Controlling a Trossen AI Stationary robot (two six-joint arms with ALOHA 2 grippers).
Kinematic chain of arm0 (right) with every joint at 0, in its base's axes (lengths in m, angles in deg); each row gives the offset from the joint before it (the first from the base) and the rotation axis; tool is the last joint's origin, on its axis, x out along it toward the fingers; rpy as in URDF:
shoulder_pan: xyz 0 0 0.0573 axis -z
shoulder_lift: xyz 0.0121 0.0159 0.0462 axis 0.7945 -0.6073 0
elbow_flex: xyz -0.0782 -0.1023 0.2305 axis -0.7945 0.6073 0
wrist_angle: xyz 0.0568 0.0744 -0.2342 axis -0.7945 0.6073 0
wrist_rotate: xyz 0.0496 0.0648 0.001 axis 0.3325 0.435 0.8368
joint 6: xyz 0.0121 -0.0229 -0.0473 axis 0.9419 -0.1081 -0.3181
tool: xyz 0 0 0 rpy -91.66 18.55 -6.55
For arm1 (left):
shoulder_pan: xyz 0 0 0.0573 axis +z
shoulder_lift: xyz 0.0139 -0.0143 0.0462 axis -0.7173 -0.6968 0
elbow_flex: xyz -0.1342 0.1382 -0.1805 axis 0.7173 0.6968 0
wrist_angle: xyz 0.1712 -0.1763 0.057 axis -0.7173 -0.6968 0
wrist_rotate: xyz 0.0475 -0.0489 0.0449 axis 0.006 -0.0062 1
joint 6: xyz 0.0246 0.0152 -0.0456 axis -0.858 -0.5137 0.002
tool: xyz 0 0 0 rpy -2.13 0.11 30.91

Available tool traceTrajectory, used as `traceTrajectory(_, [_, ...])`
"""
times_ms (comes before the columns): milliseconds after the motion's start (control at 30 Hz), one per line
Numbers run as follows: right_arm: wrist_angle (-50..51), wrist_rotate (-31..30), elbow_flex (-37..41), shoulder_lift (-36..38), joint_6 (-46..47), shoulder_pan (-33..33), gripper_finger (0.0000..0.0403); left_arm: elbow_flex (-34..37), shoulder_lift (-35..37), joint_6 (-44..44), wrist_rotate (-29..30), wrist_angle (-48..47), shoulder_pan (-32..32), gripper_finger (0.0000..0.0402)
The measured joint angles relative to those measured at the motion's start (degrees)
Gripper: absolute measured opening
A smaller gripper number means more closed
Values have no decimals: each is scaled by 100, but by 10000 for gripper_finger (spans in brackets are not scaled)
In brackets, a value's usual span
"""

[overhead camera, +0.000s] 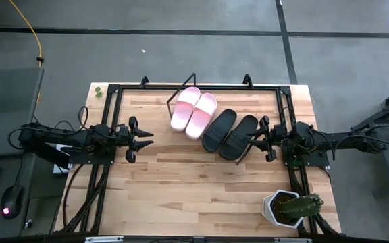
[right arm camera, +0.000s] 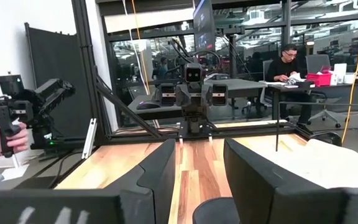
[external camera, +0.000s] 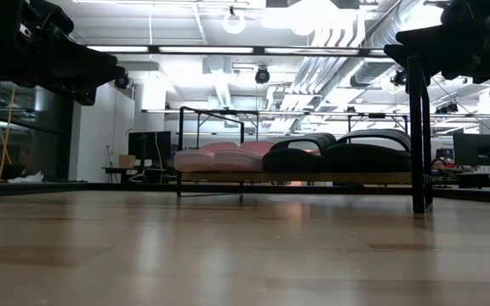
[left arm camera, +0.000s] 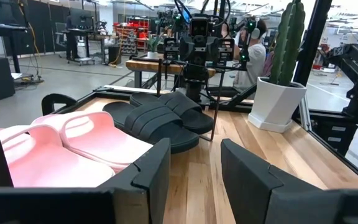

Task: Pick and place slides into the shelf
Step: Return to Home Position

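Left gripper (overhead camera: pixel 149 138), spread and empty, hangs over the worktop's (overhead camera: pixel 181 196) left side in the high view; right gripper (overhead camera: pixel 251 140), likewise spread, is just beside the black slides (overhead camera: pixel 229 131); pink slides (overhead camera: pixel 193 111) lie next to those; low view: all four rest on the shelf (external camera: pixel 339 178); both wrist views show parted fingers (left arm camera: pixel 157 171).

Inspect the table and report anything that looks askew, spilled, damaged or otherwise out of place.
Nothing looks spilled or damaged. The pink pair and black pair of slides lie side by side on the shelf. One oddity: the shelf sits skewed to the table edges, so the row runs diagonally.
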Motion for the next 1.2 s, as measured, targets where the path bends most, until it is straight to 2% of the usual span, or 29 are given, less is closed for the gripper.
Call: traceTrajectory(1200, [-23, 13, -4, 4, -72, 0, 128, 0, 0, 0, 0, -18, 0, 128])
